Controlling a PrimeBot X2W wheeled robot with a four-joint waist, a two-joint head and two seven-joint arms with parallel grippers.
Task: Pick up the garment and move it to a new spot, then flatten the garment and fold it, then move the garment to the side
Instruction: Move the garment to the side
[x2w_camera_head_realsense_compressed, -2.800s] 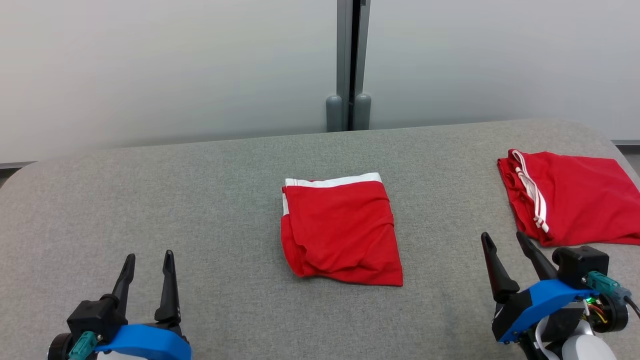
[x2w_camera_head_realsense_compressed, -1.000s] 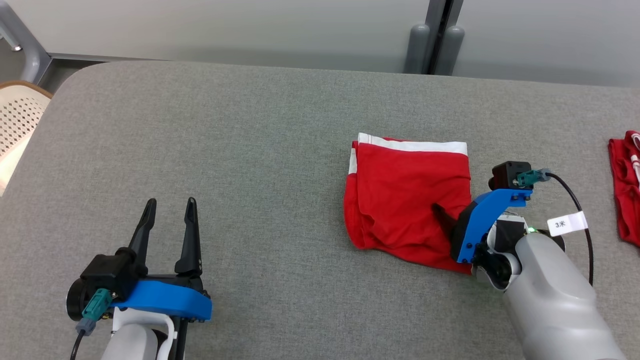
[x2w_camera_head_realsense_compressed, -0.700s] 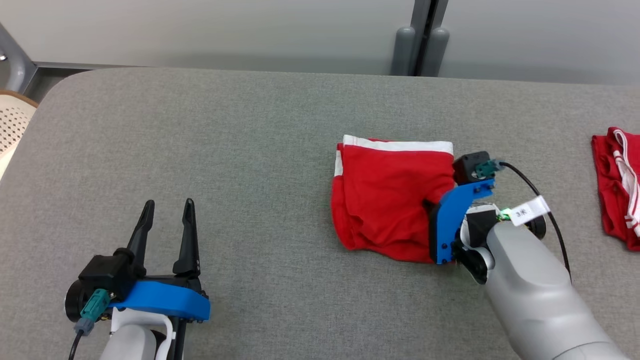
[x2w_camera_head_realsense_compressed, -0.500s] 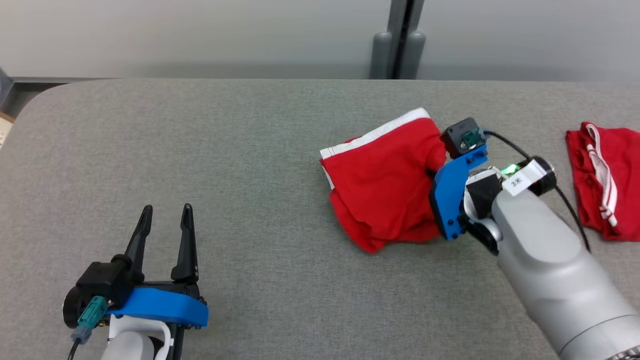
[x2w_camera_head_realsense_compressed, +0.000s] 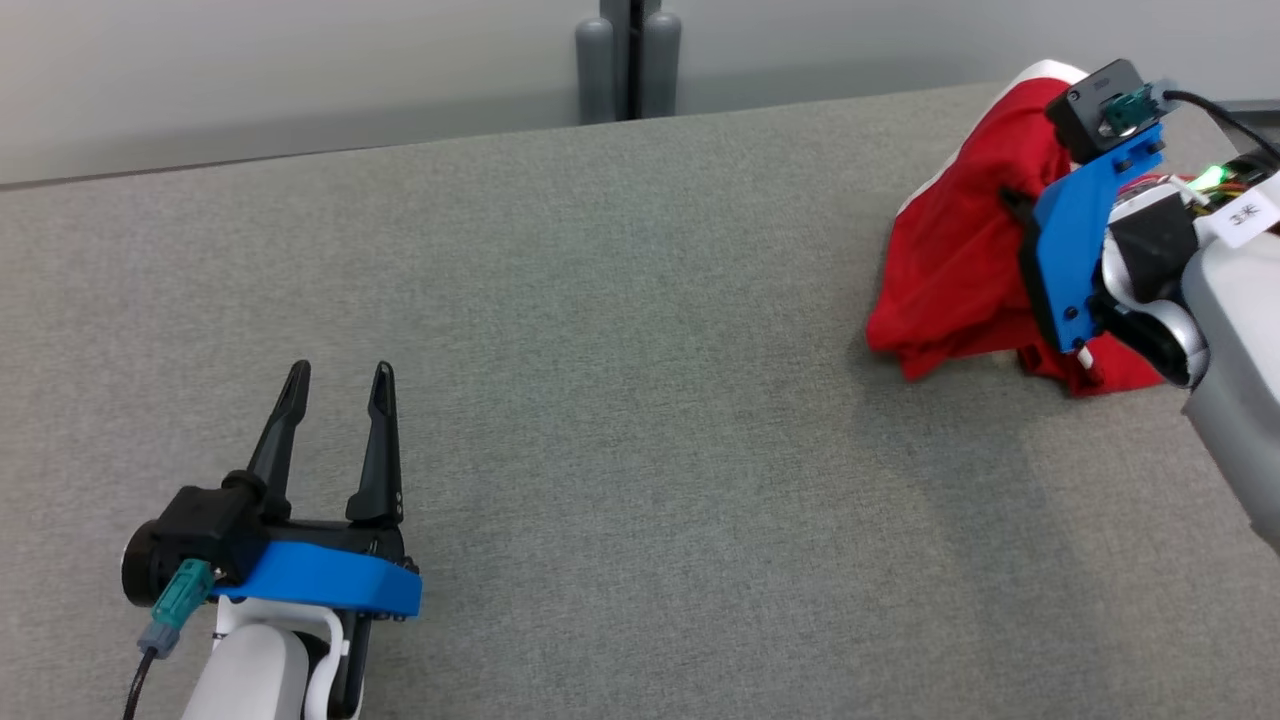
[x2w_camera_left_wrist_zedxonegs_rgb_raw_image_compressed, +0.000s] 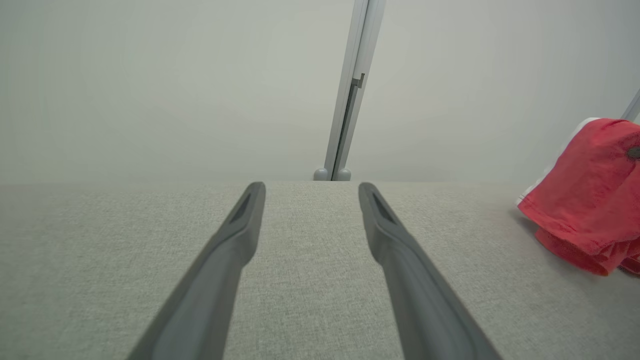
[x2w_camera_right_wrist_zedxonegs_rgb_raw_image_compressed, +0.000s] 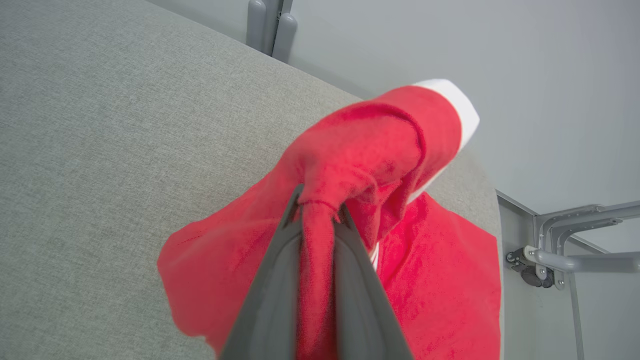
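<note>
Upper right, head view: right gripper (x2w_camera_head_realsense_compressed: 1012, 200) clamped on red garment (x2w_camera_head_realsense_compressed: 950, 270), held raised, likely for carry; left gripper (x2w_camera_head_realsense_compressed: 337, 375) lower left, spread, empty. Left wrist view: red garment at right edge. Right wrist view: fingers (x2w_camera_right_wrist_zedxonegs_rgb_raw_image_compressed: 270, 300) pinch bunched fold.

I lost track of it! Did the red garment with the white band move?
Yes. The red garment lay right before the two grey posts; now it is far to their right, gripped by the right end effector.

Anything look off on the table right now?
Yes. The red garment hangs crumpled from the shut right claw at the table's far right edge, partly over a second red garment lying there. Left claw open, empty.
</note>
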